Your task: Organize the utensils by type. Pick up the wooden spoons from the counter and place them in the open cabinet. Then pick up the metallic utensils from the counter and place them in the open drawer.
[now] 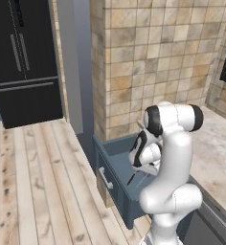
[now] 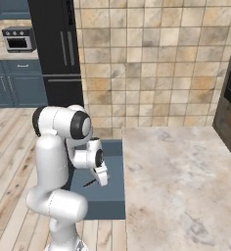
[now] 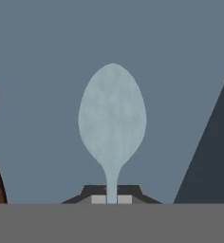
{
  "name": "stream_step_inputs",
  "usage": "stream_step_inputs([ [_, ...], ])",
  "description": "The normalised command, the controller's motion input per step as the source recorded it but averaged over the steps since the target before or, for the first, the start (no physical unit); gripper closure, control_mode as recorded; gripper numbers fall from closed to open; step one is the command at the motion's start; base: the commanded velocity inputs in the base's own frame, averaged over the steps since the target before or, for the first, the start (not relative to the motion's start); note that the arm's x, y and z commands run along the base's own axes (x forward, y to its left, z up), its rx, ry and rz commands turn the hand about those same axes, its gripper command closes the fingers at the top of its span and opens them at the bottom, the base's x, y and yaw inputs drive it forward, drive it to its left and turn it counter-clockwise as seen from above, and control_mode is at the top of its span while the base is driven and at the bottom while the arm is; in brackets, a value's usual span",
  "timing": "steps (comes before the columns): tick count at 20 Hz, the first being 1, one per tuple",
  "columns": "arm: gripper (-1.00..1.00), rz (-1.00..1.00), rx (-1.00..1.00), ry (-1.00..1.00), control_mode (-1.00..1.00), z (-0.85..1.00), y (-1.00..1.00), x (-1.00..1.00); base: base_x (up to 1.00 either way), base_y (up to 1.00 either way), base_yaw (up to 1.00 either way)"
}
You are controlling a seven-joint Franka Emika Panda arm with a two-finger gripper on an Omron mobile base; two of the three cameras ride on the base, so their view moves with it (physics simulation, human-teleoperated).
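tool grips pale spoon over slate-blue drawer beside marbled counter.

A: Base camera positions?
B: Behind the arm, left and right, facing down; both cover the open drawer and counter.
A: Hand camera?
B: Close above the drawer floor.

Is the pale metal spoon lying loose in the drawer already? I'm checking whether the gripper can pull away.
No: the pale metal spoon has its thin handle clamped between the fingertips.
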Motion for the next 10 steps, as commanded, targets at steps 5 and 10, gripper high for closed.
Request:
stream_step_inputs([
  [5, 1.00, 0.00, 0.00, 0.02, -1.00, -0.42, -0.09, 0.15, 0.00, 0.00, 0.00],
  [10, 1.00, -0.04, 0.00, 0.00, -1.00, -0.39, 0.00, 0.18, 0.00, 0.00, 0.00],
])
